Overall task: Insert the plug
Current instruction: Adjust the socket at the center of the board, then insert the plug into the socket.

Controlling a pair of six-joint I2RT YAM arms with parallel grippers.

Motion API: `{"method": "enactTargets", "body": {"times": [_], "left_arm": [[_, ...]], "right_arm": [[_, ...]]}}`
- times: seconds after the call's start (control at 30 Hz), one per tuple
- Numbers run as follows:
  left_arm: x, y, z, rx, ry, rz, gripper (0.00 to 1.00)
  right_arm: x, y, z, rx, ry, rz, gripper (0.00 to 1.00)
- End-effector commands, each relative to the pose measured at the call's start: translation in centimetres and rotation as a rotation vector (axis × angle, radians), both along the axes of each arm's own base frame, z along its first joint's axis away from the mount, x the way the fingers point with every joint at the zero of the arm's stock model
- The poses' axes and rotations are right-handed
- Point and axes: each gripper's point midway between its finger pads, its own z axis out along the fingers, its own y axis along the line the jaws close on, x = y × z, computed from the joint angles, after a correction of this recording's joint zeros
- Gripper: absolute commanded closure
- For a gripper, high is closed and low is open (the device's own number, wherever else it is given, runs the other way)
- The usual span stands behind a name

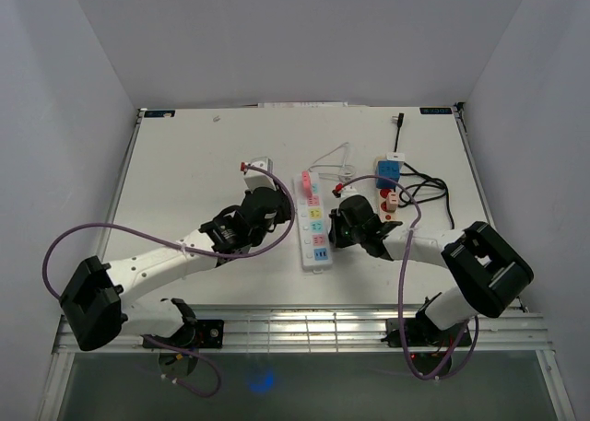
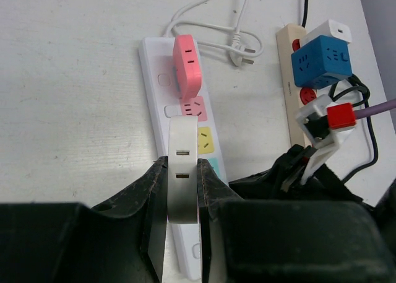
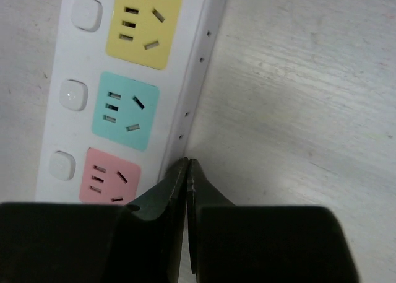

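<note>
1. White rounded plastic plug block (image 2: 183,143) was clamped between the black fingers of the left gripper (image 2: 182,184), over the white plastic power strip (image 2: 154,109) and beside its yellow socket (image 2: 206,140).
2. The right gripper (image 3: 187,171) had its fingers pressed together on nothing, tips against the strip's long side edge.
3. Farther along the strip, a pink rectangular plug block (image 2: 187,63) sat in a socket.
4. Beyond the strip's far end lay a looped white cable (image 2: 210,28); beside the strip lay a beige power strip (image 2: 288,78) carrying a blue cube adapter (image 2: 322,61).
</note>
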Motion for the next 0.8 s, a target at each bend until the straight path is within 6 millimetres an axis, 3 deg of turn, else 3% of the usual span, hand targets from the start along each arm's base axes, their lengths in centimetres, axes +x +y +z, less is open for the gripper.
{"method": "enactTargets", "body": {"times": [0.0, 0.17, 0.6, 0.77], "left_arm": [[-0.1, -0.4, 1.4, -0.014, -0.043, -0.034, 1.00], [-0.1, -1.8, -0.1, 0.021, 0.039, -0.065, 1.00], [-0.2, -3.5, -2.8, 0.106, 0.107, -0.059, 1.00], [-0.7, -4.2, -3.4, 0.135, 0.114, -0.026, 1.00]], "right_arm": [[0.4, 2.4, 0.7, -0.002, -0.033, 0.028, 0.92], [0.4, 3.1, 1.4, 0.014, -0.050, 0.047, 0.92], [2.9, -0.8, 3.9, 0.007, -0.143, -0.126, 0.92], [2.7, -1.5, 3.9, 0.006, -0.151, -0.149, 0.92]]}}
